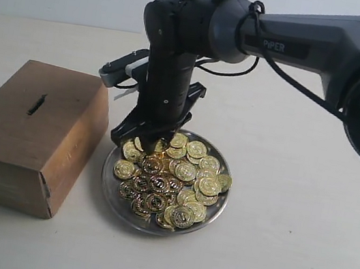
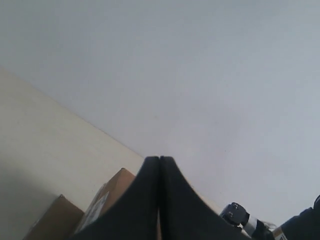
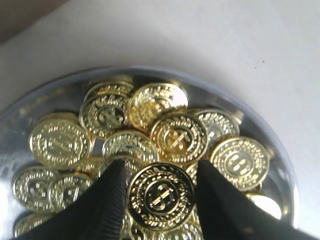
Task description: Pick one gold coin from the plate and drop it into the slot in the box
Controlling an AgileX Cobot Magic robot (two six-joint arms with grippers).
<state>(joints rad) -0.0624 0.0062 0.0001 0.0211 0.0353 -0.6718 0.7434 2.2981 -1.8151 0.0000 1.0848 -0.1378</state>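
The plate (image 1: 126, 217) is a round, shiny silver dish heaped with embossed coins (image 1: 190, 178), sitting on the pale counter (image 1: 285, 249) just beside the brown cardboard box (image 1: 26, 143), whose short dark slot (image 1: 36, 105) is in its top face; the right tool (image 3: 161, 170) is down in the pile at the plate's far side, narrowed to one coin's width, its fingers against both edges of a gold coin (image 3: 161, 196); the left tool (image 2: 159, 165) is pressed fully together, holding nothing; the right arm (image 1: 299, 44) reads "PIPER".
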